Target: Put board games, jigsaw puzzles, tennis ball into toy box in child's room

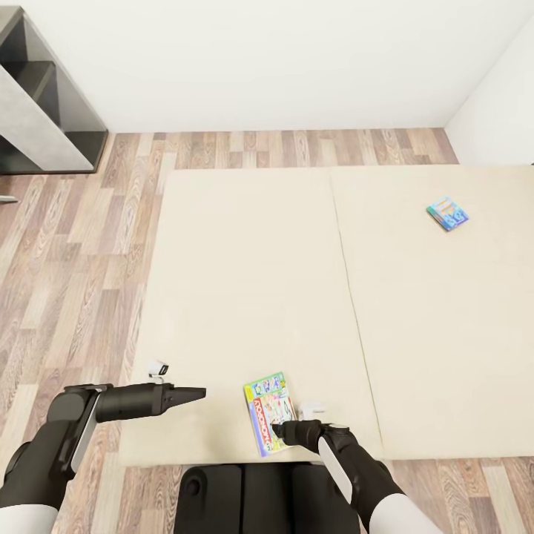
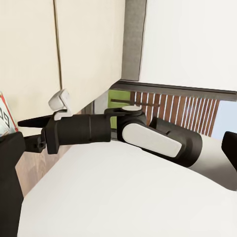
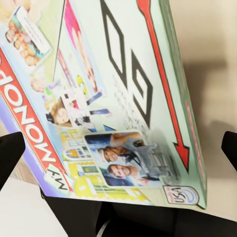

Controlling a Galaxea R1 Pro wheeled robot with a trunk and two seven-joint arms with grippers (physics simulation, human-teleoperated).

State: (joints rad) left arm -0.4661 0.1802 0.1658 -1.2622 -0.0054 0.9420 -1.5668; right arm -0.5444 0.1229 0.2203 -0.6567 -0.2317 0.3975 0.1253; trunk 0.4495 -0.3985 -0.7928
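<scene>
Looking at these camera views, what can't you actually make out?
- Far board game: too small in the head view to read its cover.
- Near board game: right gripper covers its near edge there; the right wrist view crops it.
- Left gripper: open or shut unclear.
- Bed: right side cut off.

beige bed (image 1: 245, 282), multicoloured board game (image 1: 268, 412), wood-plank floor (image 1: 67, 282)

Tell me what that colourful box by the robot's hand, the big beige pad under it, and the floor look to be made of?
Box: probably printed cardboard with a slight gloss; flat panels, sharp edges, photos and lettering on the lid.
Pad: looks like a matte fabric-covered mattress in two parts, plain beige with a seam down the middle.
Floor: wood planks or laminate, with visible grain and staggered board joints.
</scene>
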